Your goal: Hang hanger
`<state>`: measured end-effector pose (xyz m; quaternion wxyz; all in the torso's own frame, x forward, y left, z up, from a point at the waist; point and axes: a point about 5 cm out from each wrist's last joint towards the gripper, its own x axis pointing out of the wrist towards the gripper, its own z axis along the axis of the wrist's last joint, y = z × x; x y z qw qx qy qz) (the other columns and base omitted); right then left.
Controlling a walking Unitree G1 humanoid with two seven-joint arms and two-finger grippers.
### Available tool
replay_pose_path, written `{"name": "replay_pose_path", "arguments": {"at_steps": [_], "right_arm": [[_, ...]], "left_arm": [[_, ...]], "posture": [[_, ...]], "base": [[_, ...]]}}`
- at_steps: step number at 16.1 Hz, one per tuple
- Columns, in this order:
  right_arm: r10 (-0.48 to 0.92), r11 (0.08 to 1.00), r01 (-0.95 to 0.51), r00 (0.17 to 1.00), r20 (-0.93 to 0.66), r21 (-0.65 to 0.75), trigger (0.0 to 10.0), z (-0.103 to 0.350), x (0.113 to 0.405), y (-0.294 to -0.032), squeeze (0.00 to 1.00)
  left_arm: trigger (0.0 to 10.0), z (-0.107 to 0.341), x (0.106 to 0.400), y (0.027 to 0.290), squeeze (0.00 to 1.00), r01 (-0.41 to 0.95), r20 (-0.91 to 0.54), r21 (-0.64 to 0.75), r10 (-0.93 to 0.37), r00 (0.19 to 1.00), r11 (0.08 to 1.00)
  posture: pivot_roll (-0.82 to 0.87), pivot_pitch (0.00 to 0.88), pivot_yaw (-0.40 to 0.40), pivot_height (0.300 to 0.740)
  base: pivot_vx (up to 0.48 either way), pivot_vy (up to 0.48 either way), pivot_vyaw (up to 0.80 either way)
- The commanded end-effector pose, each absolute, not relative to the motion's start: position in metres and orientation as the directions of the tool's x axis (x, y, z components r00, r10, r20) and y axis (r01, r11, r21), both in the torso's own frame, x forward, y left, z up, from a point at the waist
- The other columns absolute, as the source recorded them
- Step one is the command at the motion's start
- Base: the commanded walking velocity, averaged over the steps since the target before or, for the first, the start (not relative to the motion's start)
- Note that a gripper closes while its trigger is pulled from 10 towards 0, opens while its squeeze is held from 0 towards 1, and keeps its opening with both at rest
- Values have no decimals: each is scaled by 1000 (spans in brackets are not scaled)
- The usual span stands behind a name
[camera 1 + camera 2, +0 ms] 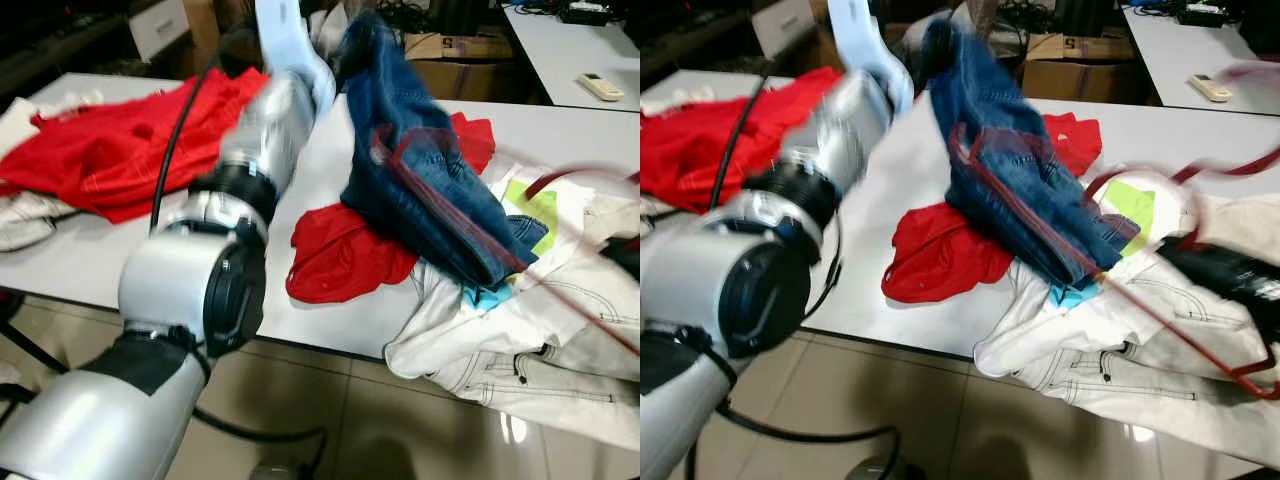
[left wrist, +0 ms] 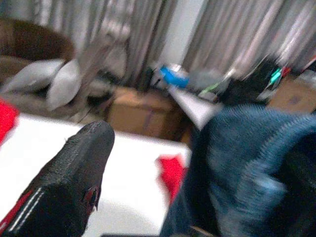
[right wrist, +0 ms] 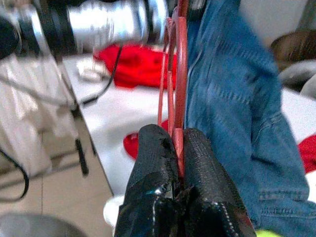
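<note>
Right gripper (image 3: 177, 143): fingers clamped on red hanger (image 3: 178, 74), right of table (image 1: 90, 255). Left gripper (image 2: 197, 163): open, lifted jeans (image 1: 420, 180) draped over one finger, far centre.

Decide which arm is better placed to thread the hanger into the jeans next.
Right. The right gripper is clamped on the red hanger, beside the blue jeans, which the left gripper holds up.

Red hanger (image 3: 178, 74), blue jeans (image 1: 420, 180), white table (image 1: 130, 245)
</note>
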<state>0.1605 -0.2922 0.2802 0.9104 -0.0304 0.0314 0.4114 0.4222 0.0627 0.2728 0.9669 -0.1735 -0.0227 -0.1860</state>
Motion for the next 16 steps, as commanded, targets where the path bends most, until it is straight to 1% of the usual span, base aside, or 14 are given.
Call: {"name": "replay_pose_path", "arguments": {"at_steps": [1,2,3,4,5,6,7,8,9,11,12,13,15,16], "right_arm": [[738,670,-740,672,-59,-58,10000,287,157,-291,0],[727,682,-729,684,-55,-59,10000,287,157,-293,0],[663,743,-662,748,-35,-97,10000,288,162,-298,0],[599,793,-598,800,-28,-118,10000,287,169,-303,0],[566,814,-565,824,-41,-133,10000,284,176,-301,0],[541,829,-543,839,-55,-136,10000,278,185,-296,0],[531,833,-536,844,-71,-139,10000,273,192,-292,0],[539,827,-545,839,-79,-138,10000,270,196,-288,0],[558,813,-565,825,-88,-138,10000,266,201,-280,0],[575,800,-582,813,-89,-143,10000,266,208,-276,0],[576,800,-582,813,-87,-145,10000,267,210,-276,0],[581,794,-588,809,-91,-155,10000,268,214,-275,0],[617,760,-626,779,-108,-174,10000,269,218,-265,0],[631,746,-641,767,-117,-179,10000,269,218,-261,0]], "left_arm": [[10000,252,422,73,1000,329,43,-293,-332,942,898],[10000,245,422,76,1000,328,27,-279,-335,942,902],[10000,226,419,81,1000,367,-24,-256,-385,922,894],[10000,205,413,84,1000,451,-96,-176,-471,877,875],[10000,186,407,88,1000,544,-190,-50,-543,818,837],[10000,168,400,95,1000,638,-311,64,-592,744,768],[10000,156,394,104,1000,700,-400,141,-606,687,700],[10000,151,391,114,1000,730,-448,172,-607,656,662],[10000,147,385,132,1000,774,-506,189,-616,604,604],[10000,157,373,159,1000,839,-512,142,-686,517,525],[10000,163,366,165,1000,866,-504,130,-720,477,483],[10000,172,354,171,1000,909,-470,98,-787,401,404],[10000,190,341,181,1000,935,-395,35,-855,337,353],[10000,198,338,184,1000,939,-355,16,-876,327,344]], "posture": [[6,0,100,740],[7,0,100,740],[6,0,103,740],[6,0,102,740],[14,1,95,740],[15,1,93,740],[23,3,86,740],[36,4,76,740],[50,8,63,740],[68,9,45,740],[74,9,40,740],[78,8,37,740],[75,6,39,740],[75,6,39,740]], "base": [[0,0,0],[0,0,0],[0,0,0],[0,0,0],[0,0,0],[0,0,0],[0,0,0],[0,0,0],[0,0,0],[0,0,0],[0,0,0],[0,0,0],[0,0,0],[0,0,0]]}}
